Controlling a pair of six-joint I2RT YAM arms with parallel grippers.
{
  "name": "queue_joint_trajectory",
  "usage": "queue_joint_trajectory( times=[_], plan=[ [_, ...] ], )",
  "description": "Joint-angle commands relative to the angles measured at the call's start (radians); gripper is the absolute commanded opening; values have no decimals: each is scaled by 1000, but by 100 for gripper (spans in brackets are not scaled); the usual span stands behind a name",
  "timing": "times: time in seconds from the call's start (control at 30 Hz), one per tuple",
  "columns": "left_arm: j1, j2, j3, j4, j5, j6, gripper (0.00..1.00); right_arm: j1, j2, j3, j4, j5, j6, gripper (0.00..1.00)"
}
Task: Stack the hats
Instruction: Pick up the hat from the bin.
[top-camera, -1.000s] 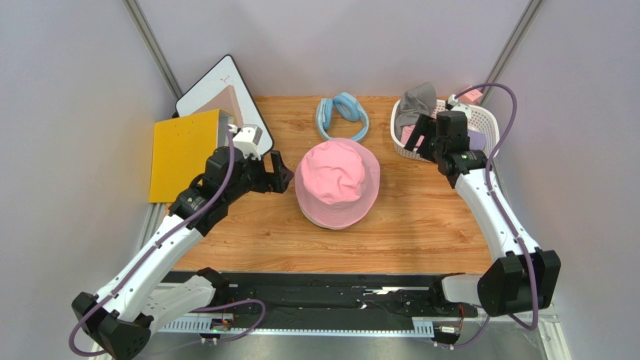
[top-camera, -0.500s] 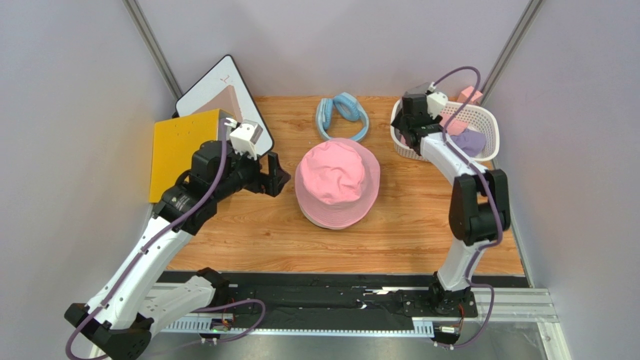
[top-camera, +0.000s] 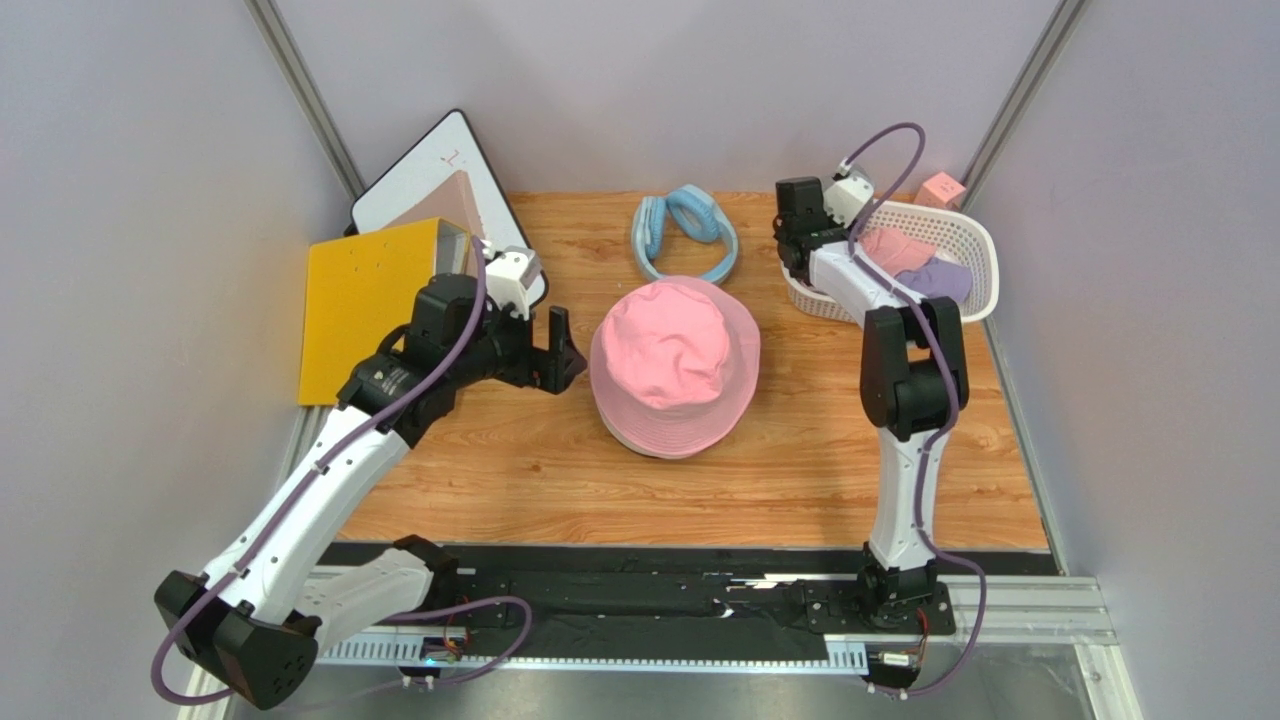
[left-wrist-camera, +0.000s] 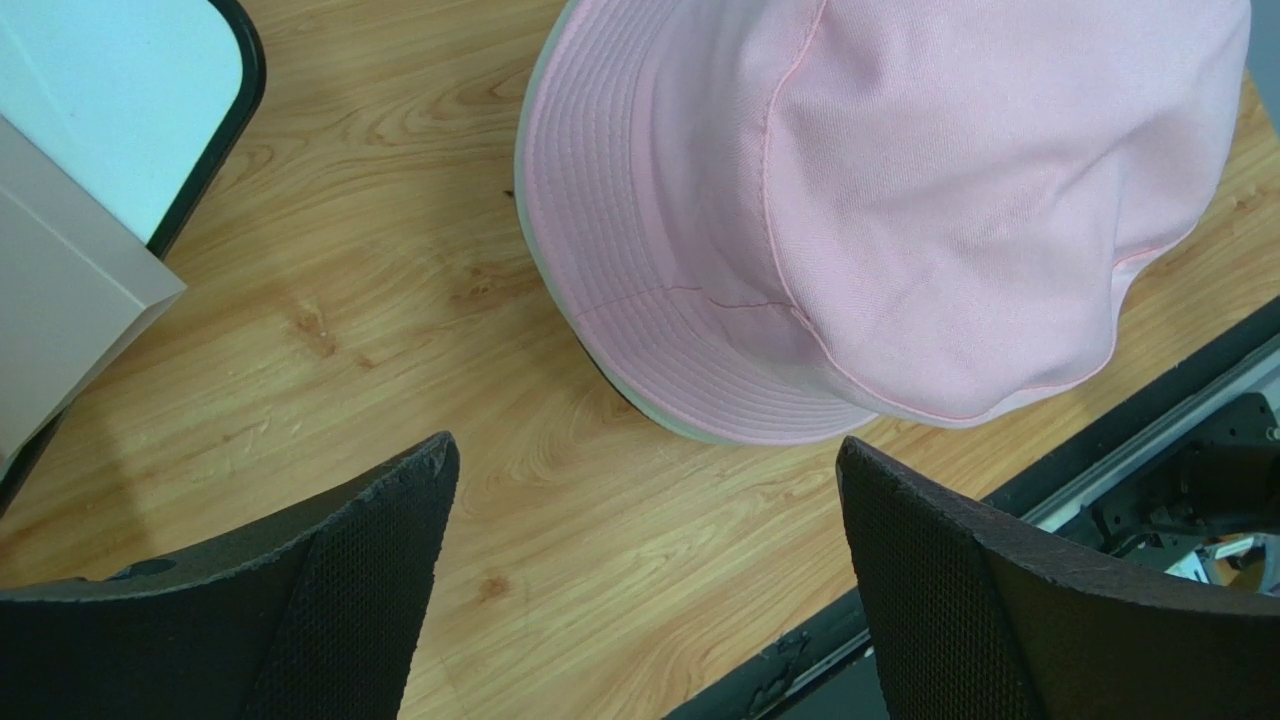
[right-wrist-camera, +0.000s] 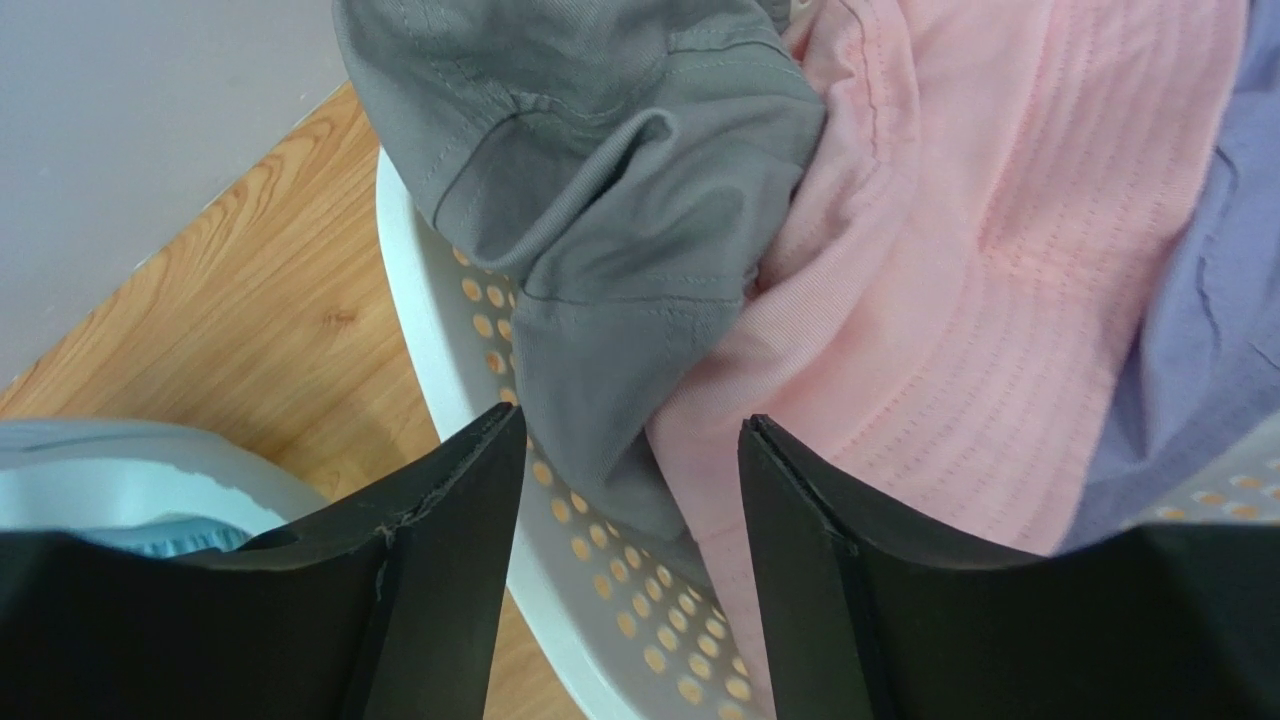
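Observation:
A pink hat (top-camera: 673, 365) (left-wrist-camera: 932, 195) lies crown up in the middle of the table, with a thin pale and dark edge of other fabric showing under its brim. My left gripper (top-camera: 559, 348) (left-wrist-camera: 646, 450) stands open just left of it, nothing between the fingers. My right gripper (top-camera: 796, 248) (right-wrist-camera: 631, 428) is at the left end of the white basket (top-camera: 969, 240) (right-wrist-camera: 451, 360). Its jaws are partly open astride the basket wall and the hanging edge of a grey hat (right-wrist-camera: 601, 150). Beside it in the basket lie a pink hat (top-camera: 899, 248) (right-wrist-camera: 977, 300) and a lavender hat (top-camera: 939, 281) (right-wrist-camera: 1217, 300).
A pair of light blue headphones lies behind the middle hat. A yellow board (top-camera: 368, 300) and a white black-rimmed panel (top-camera: 451, 173) sit at the back left. A small pink box (top-camera: 944, 189) is behind the basket. Grey walls close in on both sides.
My right arm has come down at the basket's left end, and its jaws have narrowed. The left gripper has edged slightly toward the pink hat.

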Motion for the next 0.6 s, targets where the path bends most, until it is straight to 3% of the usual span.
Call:
queue_joint_trajectory(
  times=[0.0,0.17,0.27,0.3,0.37,0.47,0.57],
  plan=[
    [5,-3,-6,19,19,9,100,-1,87,110,18,72,44,56],
    [9,-2,-9,16,13,11,99,-4,126,142,19,97,57,47],
    [14,1,-11,16,13,9,99,-9,138,151,21,87,64,32],
    [15,0,-9,16,13,11,99,-8,140,150,21,87,65,18],
    [21,0,-9,17,13,9,99,-7,129,141,11,92,70,6],
    [26,0,-14,22,22,6,99,-7,77,96,25,100,77,0],
    [29,0,-16,25,29,3,99,-4,-12,11,66,110,79,0]
  ],
)
